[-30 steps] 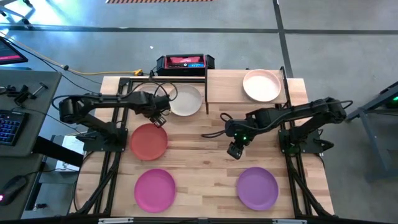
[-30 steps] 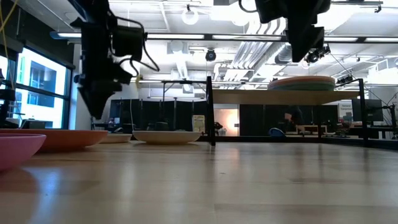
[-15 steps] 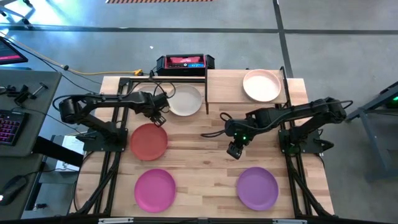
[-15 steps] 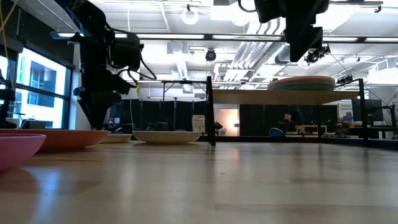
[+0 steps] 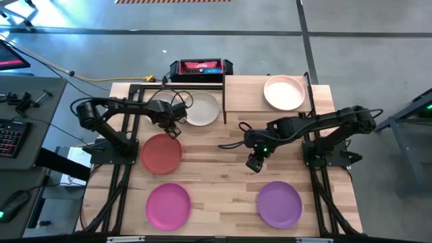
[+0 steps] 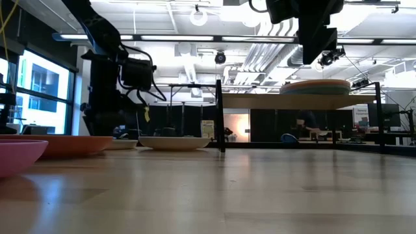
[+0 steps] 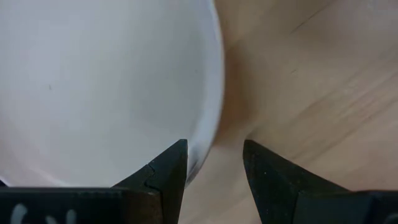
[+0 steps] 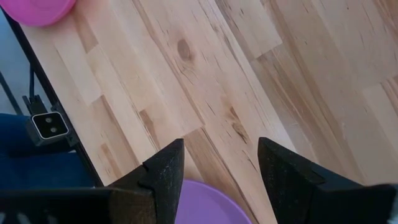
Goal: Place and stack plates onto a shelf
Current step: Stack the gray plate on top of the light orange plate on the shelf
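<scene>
Light-wood tabletop (image 5: 223, 172) carries the shelf (image 5: 266, 100) at its far side, with a pale stack of plates (image 5: 283, 92) on top. Five plates lie loose — coral red (image 5: 161, 153), magenta (image 5: 168, 205), purple (image 5: 279, 204), two white (image 5: 200, 109). Left gripper (image 7: 214, 163) stands open, a white plate's rim between its fingertips. Right gripper (image 8: 221, 163) is open too, empty above bare wood — the purple plate just ahead of its fingertips.
</scene>
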